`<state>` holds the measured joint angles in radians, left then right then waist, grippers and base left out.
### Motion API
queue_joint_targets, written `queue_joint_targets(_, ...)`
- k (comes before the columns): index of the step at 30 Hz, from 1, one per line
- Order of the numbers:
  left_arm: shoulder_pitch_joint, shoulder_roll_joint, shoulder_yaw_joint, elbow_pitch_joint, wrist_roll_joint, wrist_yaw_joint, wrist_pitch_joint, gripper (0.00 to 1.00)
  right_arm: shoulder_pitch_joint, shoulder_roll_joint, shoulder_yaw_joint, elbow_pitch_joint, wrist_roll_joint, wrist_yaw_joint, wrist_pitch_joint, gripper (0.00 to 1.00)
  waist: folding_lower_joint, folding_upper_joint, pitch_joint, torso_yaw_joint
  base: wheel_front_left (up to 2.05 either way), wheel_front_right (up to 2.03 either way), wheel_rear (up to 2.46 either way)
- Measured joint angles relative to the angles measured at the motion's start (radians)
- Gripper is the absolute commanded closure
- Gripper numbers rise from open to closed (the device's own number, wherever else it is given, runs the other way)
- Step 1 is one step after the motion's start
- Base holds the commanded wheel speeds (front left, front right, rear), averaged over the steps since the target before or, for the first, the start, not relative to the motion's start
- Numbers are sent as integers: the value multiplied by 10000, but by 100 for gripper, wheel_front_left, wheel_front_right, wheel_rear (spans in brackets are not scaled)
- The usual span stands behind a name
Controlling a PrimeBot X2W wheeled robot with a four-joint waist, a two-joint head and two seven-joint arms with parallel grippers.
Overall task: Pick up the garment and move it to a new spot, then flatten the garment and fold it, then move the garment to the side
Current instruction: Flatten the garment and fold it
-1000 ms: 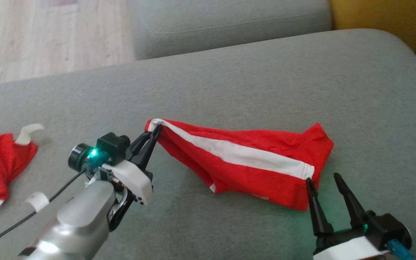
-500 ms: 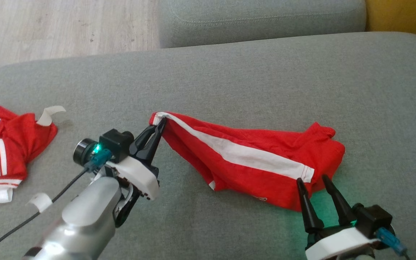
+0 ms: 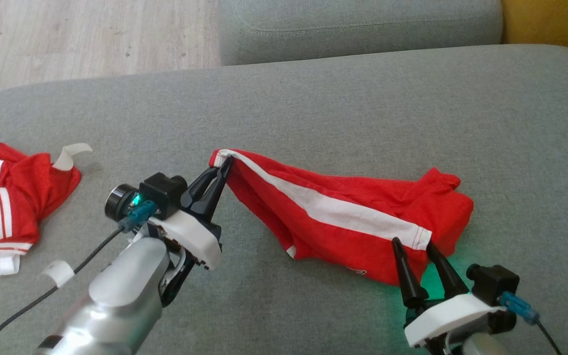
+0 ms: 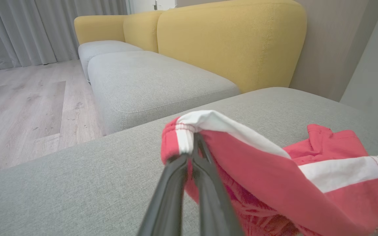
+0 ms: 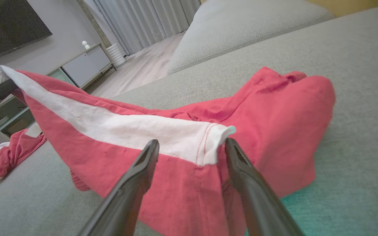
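Note:
The garment [image 3: 343, 217] is red with a white side stripe and lies stretched across the grey sofa cushion [image 3: 313, 108]. My left gripper [image 3: 225, 165] is shut on its left white-trimmed corner and holds that corner lifted; in the left wrist view the fingers [image 4: 189, 170] pinch the hem of the garment [image 4: 274, 170]. My right gripper [image 3: 412, 244] stands open at the garment's lower right corner, its fingers on either side of the stripe's end. The right wrist view shows the garment [image 5: 162, 131] corner between the spread fingers [image 5: 136, 170].
A second red and white garment [image 3: 3, 207] lies crumpled at the cushion's left edge, with white tape strips [image 3: 69, 153] beside it. Another grey cushion [image 3: 358, 24] lies beyond, a yellow backrest [image 4: 228, 42] to the right, wooden floor [image 3: 82, 34] at the far left.
The head camera has shifted. My right gripper has moved in onto the garment's lower right corner, still open. The left gripper keeps its hold on the left corner.

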<state>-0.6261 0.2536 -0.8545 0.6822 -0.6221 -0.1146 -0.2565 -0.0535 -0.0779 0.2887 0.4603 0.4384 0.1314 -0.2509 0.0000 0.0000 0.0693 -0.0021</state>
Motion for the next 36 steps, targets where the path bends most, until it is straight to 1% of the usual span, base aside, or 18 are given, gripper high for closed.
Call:
queue_joint_targets(7, 0, -100, 138, 113, 94, -71, 0, 100, -313, -261, 382, 560, 646, 0, 0, 0, 0, 0, 3, 88, 0, 0, 0)
queue_joint_targets(8, 0, -100, 144, 121, 138, -88, 0, 100, -379, -293, 414, 571, 679, 0, 0, 3, -1, 0, 2, 96, 0, 0, 0)
queue_joint_targets(9, 0, -105, 153, 128, 163, -88, 0, 100, -453, -314, 449, 568, 681, 0, 0, 15, -1, 0, -1, 101, 0, 0, 0)
queue_joint_targets(11, 0, -123, 169, 151, 163, -88, 0, 100, -595, -318, 500, 558, 740, 0, 0, 45, 0, 0, -6, 103, 0, 0, 0)
queue_joint_targets(12, 1, -130, 178, 165, 165, -90, 0, 100, -634, -326, 520, 529, 756, 0, 0, 55, 0, 0, -13, 104, 0, 0, 0)
queue_joint_targets(13, 1, -136, 184, 178, 167, -90, 0, 100, -642, -336, 531, 514, 777, 0, 0, 69, 0, 0, -24, 106, 0, 0, 0)
queue_joint_targets(14, 2, -140, 192, 192, 186, -90, 0, 100, -639, -351, 539, 512, 790, 0, 0, 69, 0, 0, -38, 108, 0, 0, 0)
queue_joint_targets(15, 3, -146, 198, 211, 217, -90, 0, 100, -638, -372, 546, 512, 798, 0, 0, 90, 0, 0, -56, 108, 0, 0, 0)
queue_joint_targets(16, 5, -151, 205, 224, 242, -92, 0, 100, -637, -407, 577, 510, 798, 0, 0, 100, 0, 0, -76, 109, 0, 0, 0)
queue_joint_targets(20, 13, -174, 226, 267, 249, -100, 0, 100, -564, -568, 470, 286, 742, 0, 0, 100, -1, 0, -195, 99, 0, 0, 0)
queue_joint_targets(25, 12, -10, 104, 69, 437, -105, 0, 100, -527, -796, -431, -976, 107, 0, 0, 100, 0, 0, -402, 20, 0, 0, 0)
queue_joint_targets(27, -10, 201, -155, -370, 408, -176, 6, 100, -447, -1032, -920, -1682, -130, 0, 0, 100, -1, 0, -510, -23, 0, 0, 0)
queue_joint_targets(31, -440, 773, -826, -1657, 186, -178, 502, 100, -477, -1898, -1657, -3026, -573, 0, 0, 100, -1, 0, -466, -107, 0, 0, 0)
queue_joint_targets(32, -440, 773, -826, -1657, 186, -178, 502, 100, -477, -1898, -1657, -3026, -573, 0, 0, 100, -1, 0, -466, -107, 0, 0, 0)
queue_joint_targets(34, -1187, 1095, -1122, -2265, 144, -178, 874, 100, -970, -2314, -1975, -3434, -602, 0, 50, 100, -1, 0, -329, -144, 0, 0, 0)
queue_joint_targets(36, -2276, 1409, -1325, -2752, 148, -180, 1258, 100, -2054, -2658, -2286, -3712, -602, 0, 286, 100, -2, 0, -101, -174, 0, 0, 0)
